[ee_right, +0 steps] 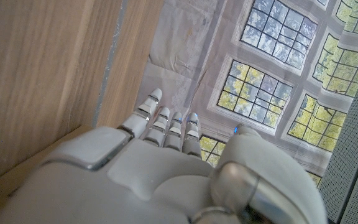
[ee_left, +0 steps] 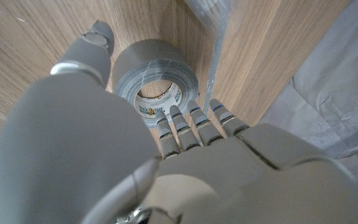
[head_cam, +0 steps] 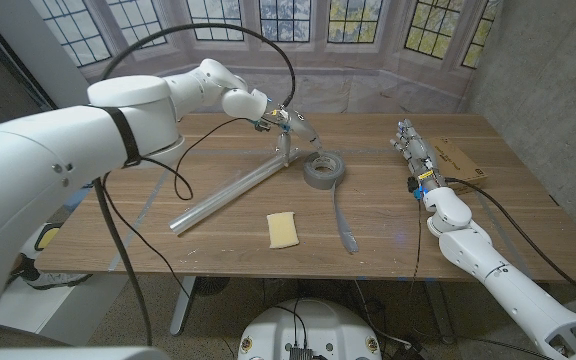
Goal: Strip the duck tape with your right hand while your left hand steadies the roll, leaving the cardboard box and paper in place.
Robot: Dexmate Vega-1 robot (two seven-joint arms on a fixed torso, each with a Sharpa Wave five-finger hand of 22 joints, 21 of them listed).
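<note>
Tape roll: duck tape roll [head_cam: 323, 170] lies flat on the table [head_cam: 168, 170], near the middle, hole facing up. In the left wrist view the roll [ee_left: 157, 78] sits just past the fingertips.
Loose strip: a long strip of tape [head_cam: 343, 222] runs from the roll toward the robot's edge of the table. Its long way points from the roll to the robot.
Left hand: left hand [head_cam: 288, 125] hangs over the table just beside the roll, on its far left side. Its fingers [ee_left: 194, 121] are spread a little and hold nothing. I cannot tell if they touch the roll yet.
Right hand: right hand [head_cam: 415, 152] waits well apart from the roll, out on the right side of the table. Its fingers [ee_right: 166, 124] are straight and side by side, with nothing in them.
Which hand is nearer: the left hand is much nearer the roll. The right hand is farther from the strip than the left, and must go left to reach it.
Cardboard box: flat cardboard box [head_cam: 460, 160] lies just beside the right hand.
Paper: yellow paper [head_cam: 283, 230] lies between the strip and a long silver bar [head_cam: 228, 195].
Next, I think: left hand presses on the roll, then right hand goes for the strip.
</note>
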